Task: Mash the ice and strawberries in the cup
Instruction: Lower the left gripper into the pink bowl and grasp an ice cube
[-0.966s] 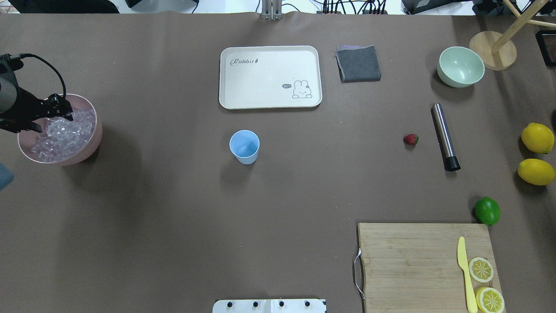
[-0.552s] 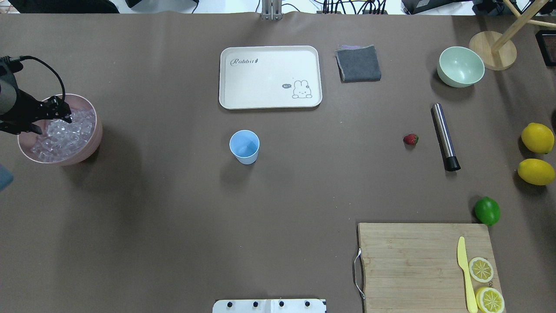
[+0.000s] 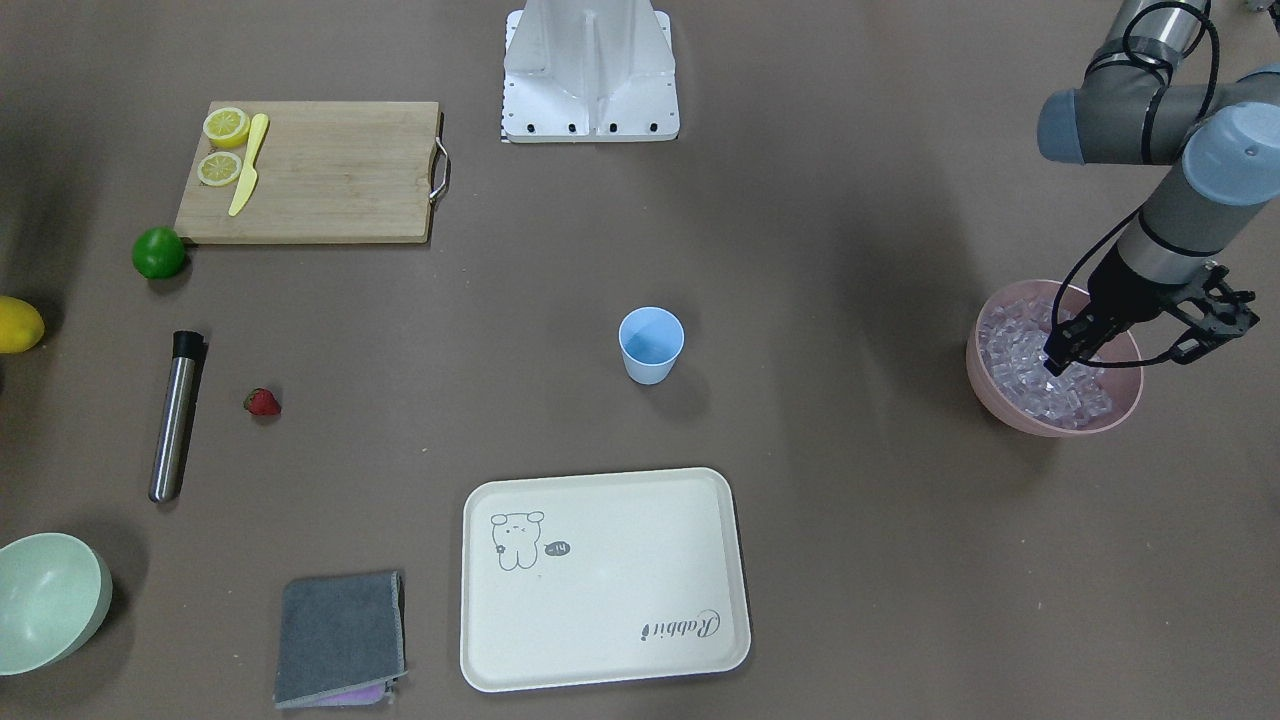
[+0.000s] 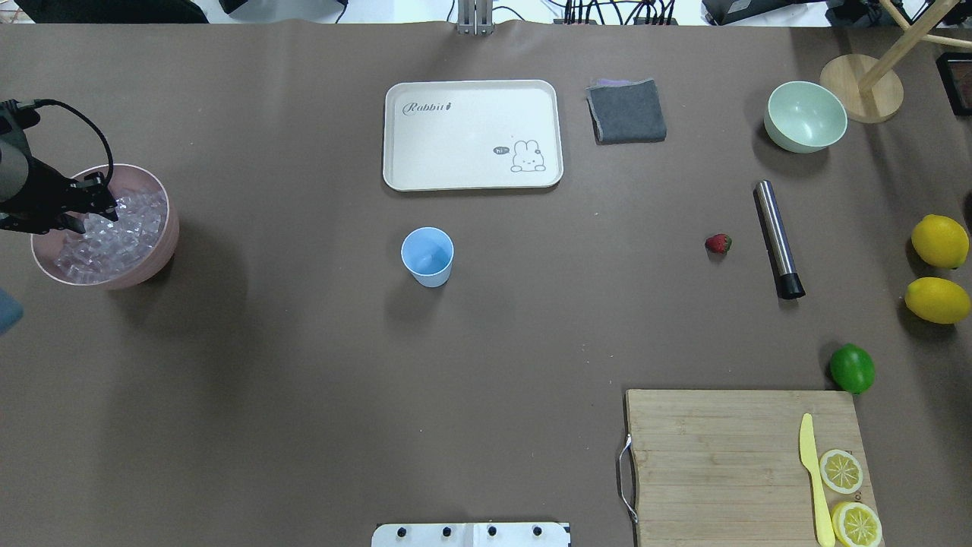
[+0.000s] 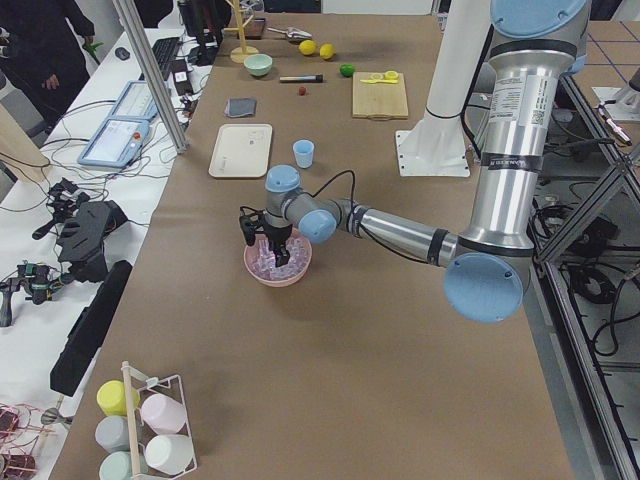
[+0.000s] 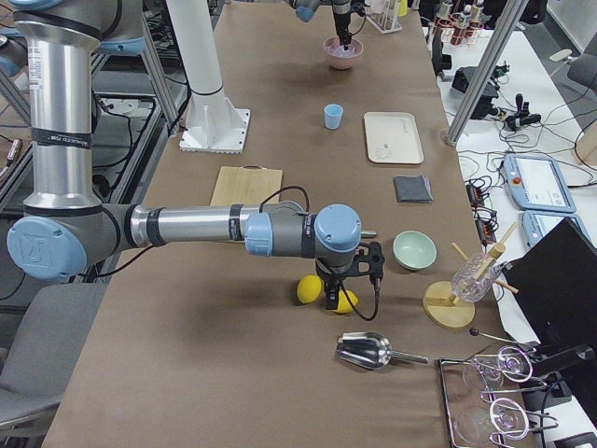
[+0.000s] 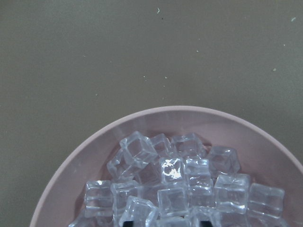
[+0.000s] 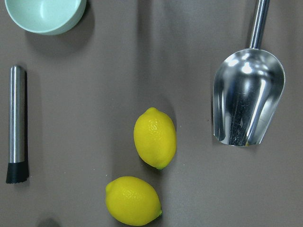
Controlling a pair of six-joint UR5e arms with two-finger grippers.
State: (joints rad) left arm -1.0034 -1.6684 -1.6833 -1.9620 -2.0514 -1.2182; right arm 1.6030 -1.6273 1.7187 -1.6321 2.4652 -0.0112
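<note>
Ice point(image 4: 121, 228) in bowl point(image 4: 156, 267) (cup point(image 4: 427, 257) well apart)

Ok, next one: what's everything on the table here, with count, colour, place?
pink bowl: one, pink, robot's far left
ice: many cubes, clear, piled in the pink bowl
cup: one, light blue, table centre
muddler: one, steel with black tip, lying flat
strawberry: one, red, beside the muddler
tray: one, cream, beyond the cup
cloth: one, grey, beside the tray
green bowl: one, pale green, far right
lemons: two, yellow, right edge
cutting board: one, wooden, robot's near right
lime: one, green, at the cutting board's corner
lemon slices: two, yellow, on the board
knife: one, yellow, on the board
scoop: one, steel, past the lemons
left gripper: black, open, fingertips in the ice
right gripper: black, above the lemons, open
</note>
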